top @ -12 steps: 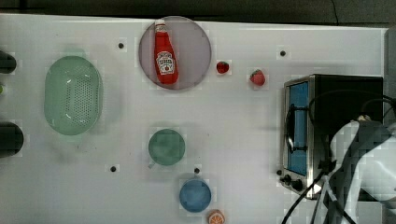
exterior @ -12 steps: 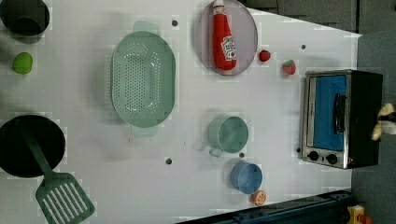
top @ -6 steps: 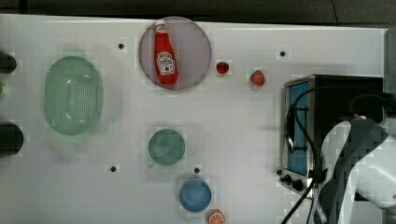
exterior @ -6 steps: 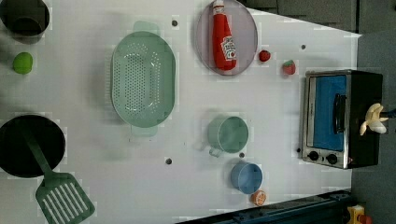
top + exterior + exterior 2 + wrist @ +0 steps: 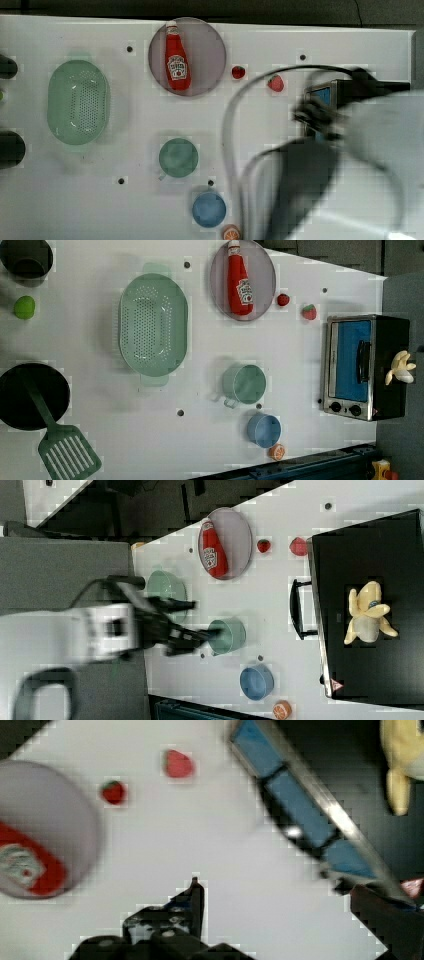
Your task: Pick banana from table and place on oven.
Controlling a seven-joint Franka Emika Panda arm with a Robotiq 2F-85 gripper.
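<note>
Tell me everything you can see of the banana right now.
The banana is pale yellow, partly peeled, its peel flaps splayed outward. It looks like a soft toy. It lies on the oven's black top, near the middle in the right view. Nothing else touches it; the gripper is well away over the table.

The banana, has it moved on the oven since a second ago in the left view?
Yes. The banana shifted slightly toward the left view's left, onto the oven top's black surface, having sat at its right edge before.
</note>
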